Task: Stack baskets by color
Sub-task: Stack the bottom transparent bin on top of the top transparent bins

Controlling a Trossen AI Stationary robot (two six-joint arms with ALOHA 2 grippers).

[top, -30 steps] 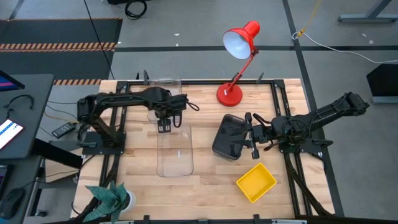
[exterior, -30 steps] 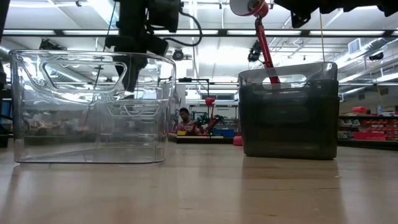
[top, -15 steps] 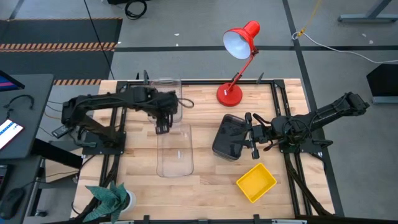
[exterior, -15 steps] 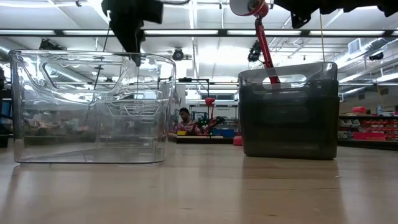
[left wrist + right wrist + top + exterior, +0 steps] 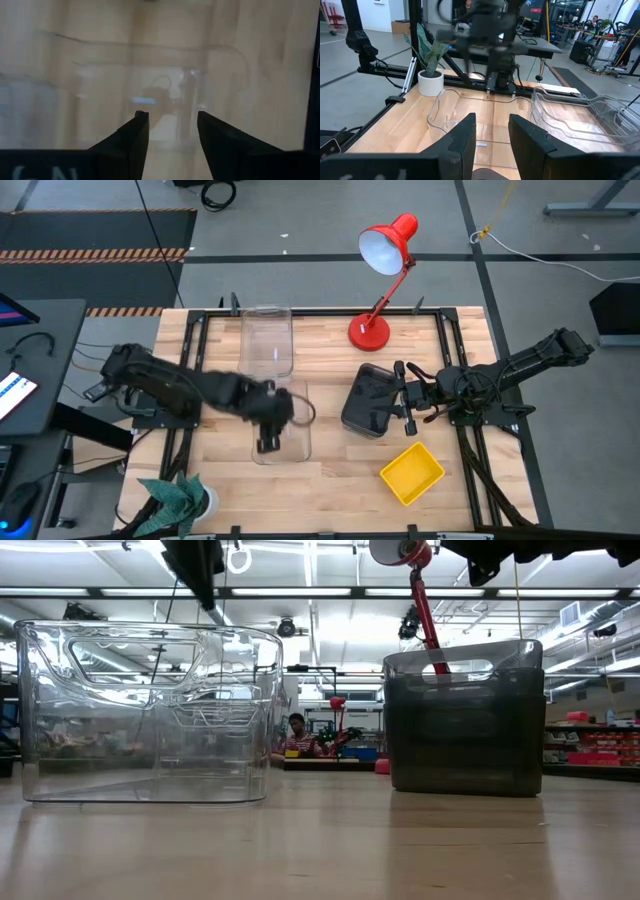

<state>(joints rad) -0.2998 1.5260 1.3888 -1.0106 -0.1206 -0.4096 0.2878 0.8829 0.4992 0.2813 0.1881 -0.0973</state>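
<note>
A clear basket [image 5: 281, 420] rests on its bottom at the table's middle left, and a second clear basket [image 5: 267, 340] stands at the far edge. My left gripper [image 5: 268, 444] hovers open above the first basket's near end [image 5: 165, 75], pointing steeply down, with nothing between its fingers. A dark grey basket [image 5: 367, 400] sits right of centre. My right gripper [image 5: 402, 395] waits open and level at its right side, above its rim. Whether it touches the rim, I cannot tell. A yellow basket [image 5: 412, 473] lies near the front right.
A red desk lamp [image 5: 382, 280] stands at the far edge, right of the far clear basket. A potted plant [image 5: 180, 500] sits at the near left corner. Bare wood shows between the clear and grey baskets and along the near edge.
My left gripper has swung from the far end of the middle clear basket toward the table's near edge, along the basket, and has risen clear above its rim. It now tips less steeply. The baskets have stayed where they were.
</note>
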